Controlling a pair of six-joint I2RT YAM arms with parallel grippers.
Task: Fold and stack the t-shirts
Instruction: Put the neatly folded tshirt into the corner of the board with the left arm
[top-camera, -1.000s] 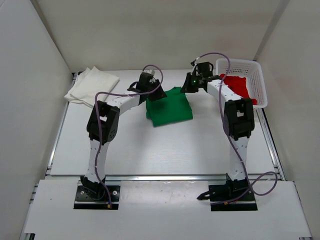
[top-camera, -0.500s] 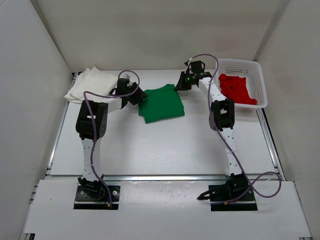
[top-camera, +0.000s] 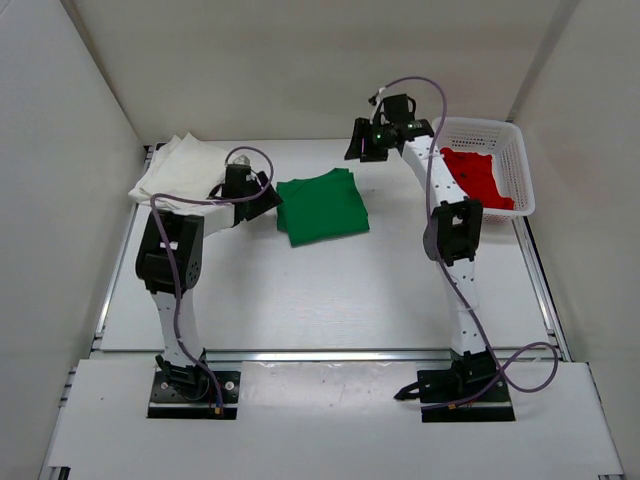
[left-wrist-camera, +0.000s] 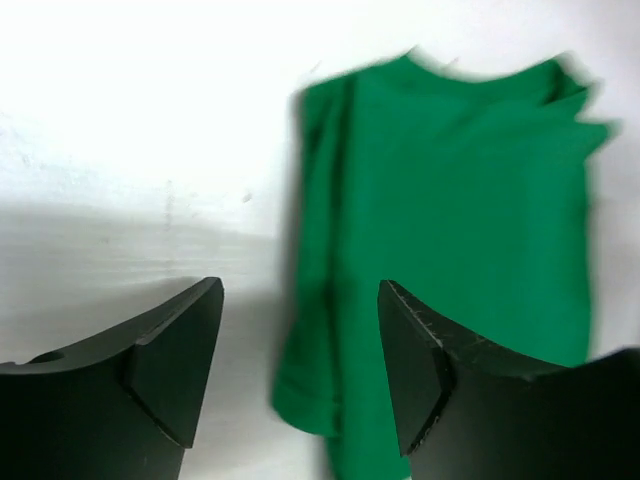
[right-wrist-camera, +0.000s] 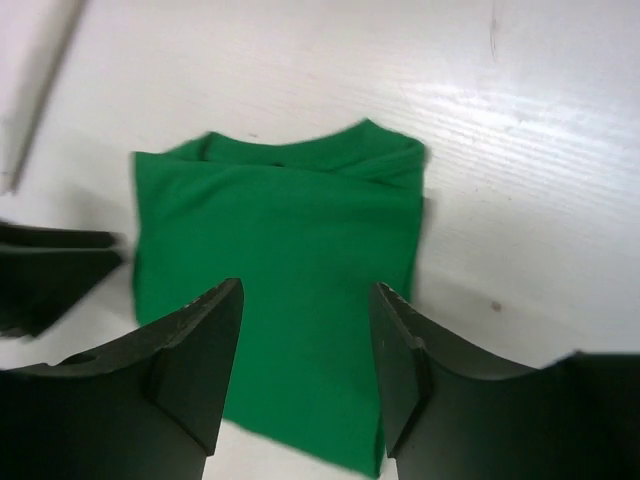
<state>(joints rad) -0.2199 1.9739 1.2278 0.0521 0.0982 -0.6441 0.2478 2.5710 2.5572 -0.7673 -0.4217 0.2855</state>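
Observation:
A folded bright green t-shirt lies flat on the table's middle back. It also shows as the green t-shirt in the left wrist view and the green t-shirt in the right wrist view. My left gripper hovers at its left edge, open and empty. My right gripper is raised behind its far right corner, open and empty. A folded white t-shirt rests at the back left. The red t-shirt lies crumpled in the basket.
A white lattice basket stands at the back right against the right wall. White walls enclose the table on three sides. Purple cables loop over both arms. The left gripper's dark fingers show at the left edge of the right wrist view.
The right gripper has opened, let go of the green t-shirt and lifted back. The left gripper has widened and slid left off the shirt. The shirt has shifted slightly left.

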